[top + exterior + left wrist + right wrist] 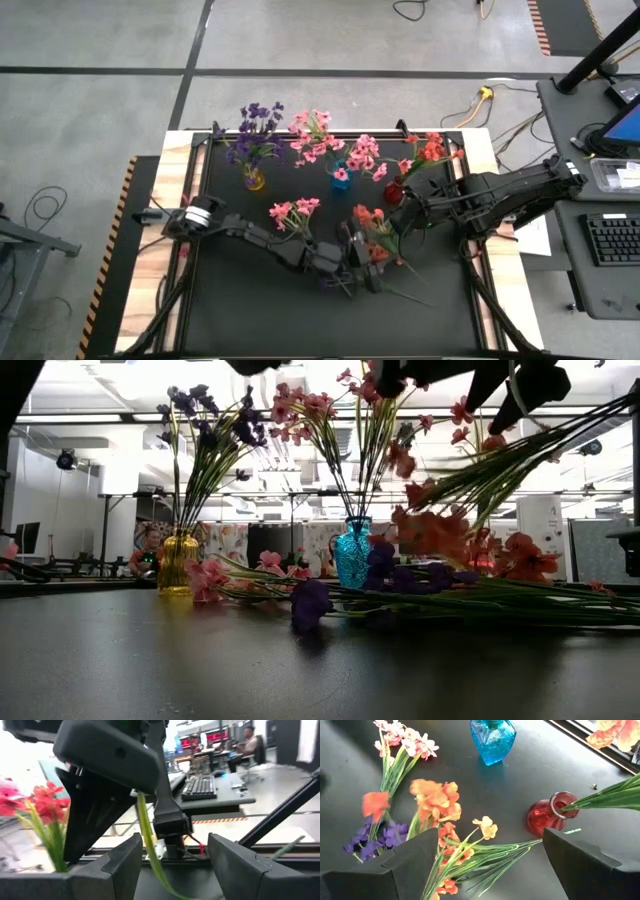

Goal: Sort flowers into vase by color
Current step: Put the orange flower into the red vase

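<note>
Three vases stand in a row at the far side: a yellow vase (254,179) with purple flowers, a blue vase (341,179) with pink ones, and a red vase (395,190) with coral-red ones. Loose sprigs lie on the mat: pink (295,211), coral-red (436,800) and purple (375,837). My left gripper (362,268) is open and level over the coral-red stems. In its wrist view a green leaf (146,837) passes between the fingers, apart from both. My right gripper (403,217) hangs open above the mat beside the red vase (547,815), slanting down.
The black mat (250,310) is bare along its near side. My two arms stand close together at mid-table, the right one filling much of the left wrist view. A desk with a keyboard (612,240) lies beyond the table's right edge.
</note>
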